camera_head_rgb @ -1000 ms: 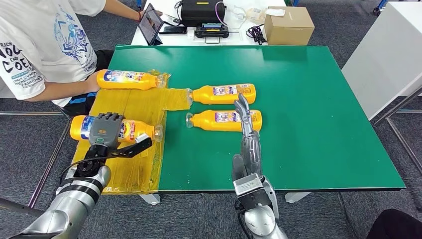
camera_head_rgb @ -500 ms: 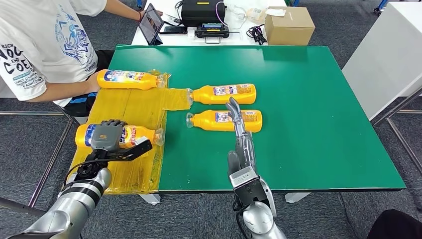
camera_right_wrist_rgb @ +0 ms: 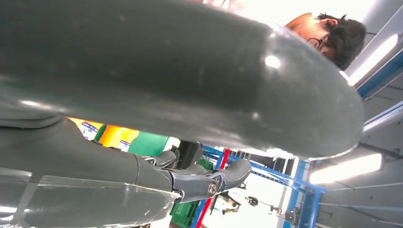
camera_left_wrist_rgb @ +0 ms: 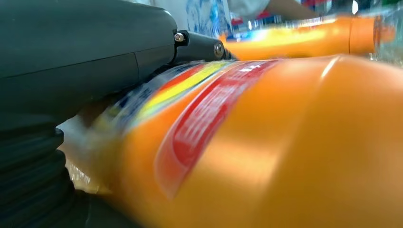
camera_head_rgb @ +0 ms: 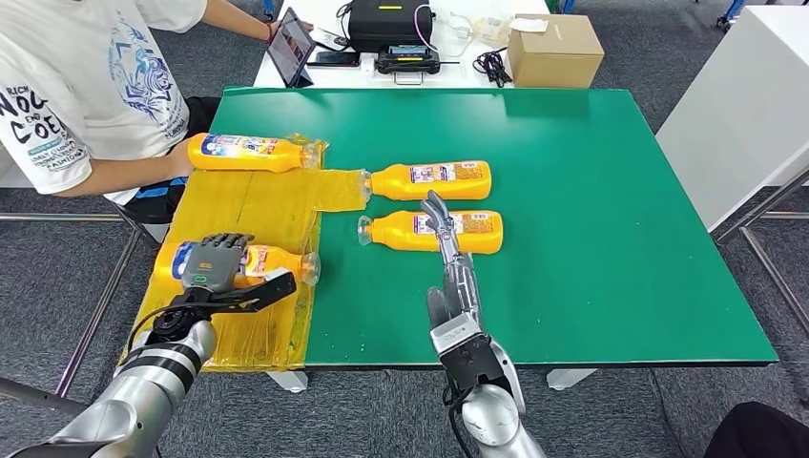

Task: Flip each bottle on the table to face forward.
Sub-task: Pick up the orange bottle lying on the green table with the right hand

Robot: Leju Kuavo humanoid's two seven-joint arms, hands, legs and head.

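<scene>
Head view: left hand (camera_head_rgb: pixel 212 265) gripping bottle (camera_head_rgb: pixel 258 263), now nearer table edge; right hand (camera_head_rgb: pixel 445 250) open, retracted.

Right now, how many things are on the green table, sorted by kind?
Orange bottles: 4 (far left, near left held by the left hand, centre back, centre front)
Yellow plastic sheet: 1
Total: 5

A green table (camera_head_rgb: pixel 591 239) carries a yellow sheet (camera_head_rgb: pixel 243 205) over its left part and four orange bottles lying on their sides. One bottle (camera_head_rgb: pixel 262 262) lies under the left hand (camera_head_rgb: pixel 212 264) on the sheet; another (camera_head_rgb: pixel 250 152) lies beyond it. Two bottles (camera_head_rgb: pixel 429 178) (camera_head_rgb: pixel 477 232) lie on bare green by the right hand's (camera_head_rgb: pixel 448 258) fingertips.
</scene>
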